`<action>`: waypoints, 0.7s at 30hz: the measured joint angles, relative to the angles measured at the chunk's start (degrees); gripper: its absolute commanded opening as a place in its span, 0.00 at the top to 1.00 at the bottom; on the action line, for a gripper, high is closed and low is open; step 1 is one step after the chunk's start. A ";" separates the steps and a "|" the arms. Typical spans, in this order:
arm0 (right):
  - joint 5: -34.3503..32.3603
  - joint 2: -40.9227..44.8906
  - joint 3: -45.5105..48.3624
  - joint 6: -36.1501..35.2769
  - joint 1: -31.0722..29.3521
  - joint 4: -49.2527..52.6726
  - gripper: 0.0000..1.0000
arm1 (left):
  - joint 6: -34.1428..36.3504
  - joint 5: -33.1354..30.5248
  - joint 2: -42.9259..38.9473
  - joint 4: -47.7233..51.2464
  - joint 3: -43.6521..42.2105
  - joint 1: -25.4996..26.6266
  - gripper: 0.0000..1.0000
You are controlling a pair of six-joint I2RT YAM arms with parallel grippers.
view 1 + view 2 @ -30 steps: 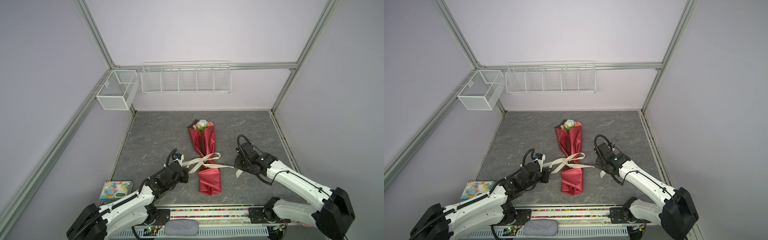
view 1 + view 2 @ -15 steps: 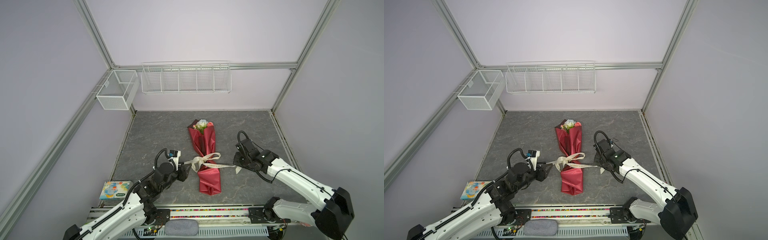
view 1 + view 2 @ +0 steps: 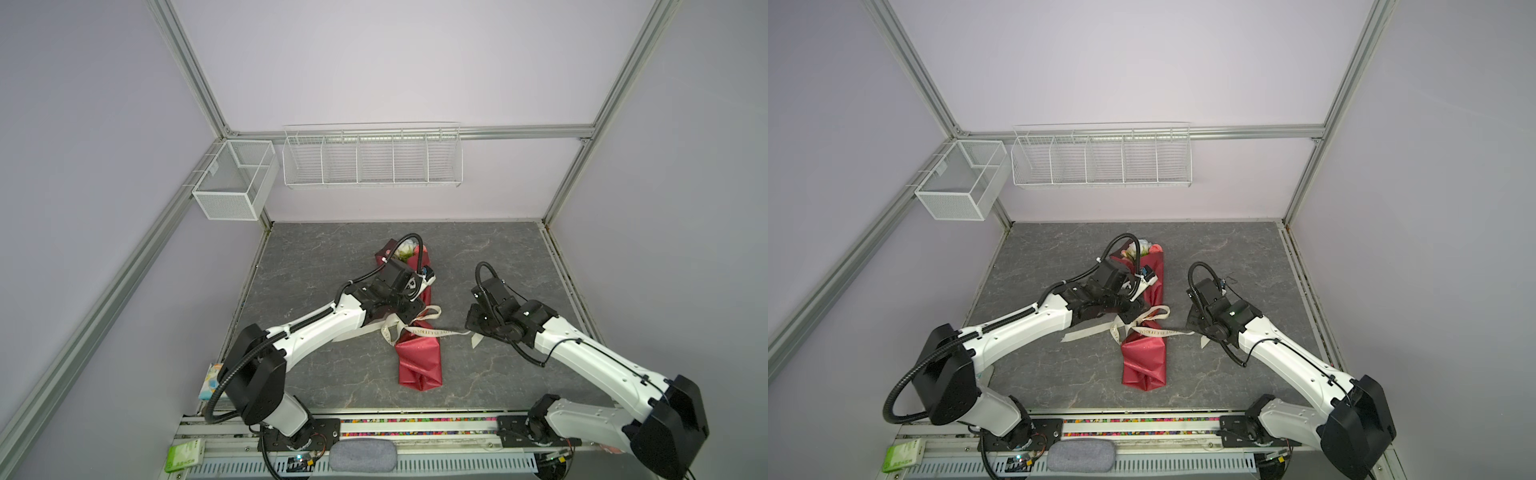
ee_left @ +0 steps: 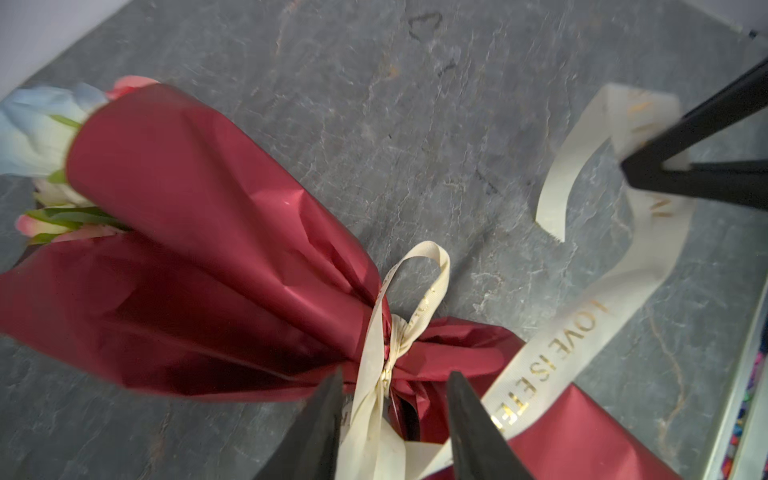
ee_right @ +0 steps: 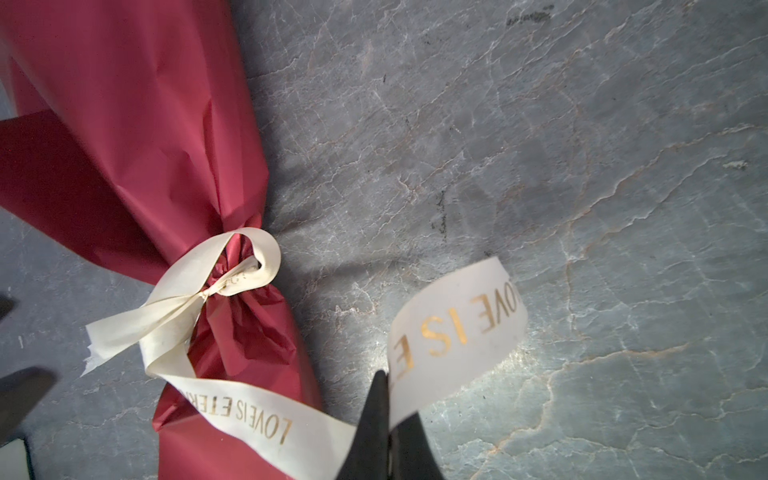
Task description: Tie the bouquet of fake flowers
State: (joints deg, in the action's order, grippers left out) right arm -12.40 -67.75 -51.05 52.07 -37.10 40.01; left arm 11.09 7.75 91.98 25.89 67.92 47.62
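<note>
Across the middle of the grey stone-patterned table point(image 3: 311, 257), the bouquet of fake flowers point(image 3: 417, 365) lies flat in red wrapping, blooms at the far end. A cream ribbon point(image 3: 432, 332) with gold lettering is knotted round its waist. The left claw point(image 4: 395, 376) stands apart, astride the knot's tails. The right claw point(image 5: 386, 392) is clamped on the ribbon's long end.

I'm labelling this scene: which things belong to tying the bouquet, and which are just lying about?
In the job:
bouquet of fake flowers in red wrapping paper
cream ribbon with gold lettering
left gripper, open astride the ribbon
right gripper, shut on the ribbon

Lying about:
white mesh basket
white wire rack
colourful flat box
green-and-white pack
grey pad
</note>
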 measured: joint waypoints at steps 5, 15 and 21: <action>0.00 0.00 0.00 0.44 0.00 -0.50 0.94 | 4.98 0.13 7.06 5.44 4.42 0.00 0.59; 0.02 0.00 0.00 0.74 0.00 -0.48 0.94 | 8.11 -2.99 14.27 9.01 10.75 0.00 0.64; 0.00 0.00 0.00 1.31 0.00 -0.46 0.94 | 8.85 -3.98 14.75 9.97 10.95 0.02 0.88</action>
State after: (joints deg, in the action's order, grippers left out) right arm -12.40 -67.75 -51.05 53.39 -37.10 39.55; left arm 19.94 3.77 106.74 35.86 78.87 47.64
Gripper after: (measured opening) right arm 0.062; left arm 0.180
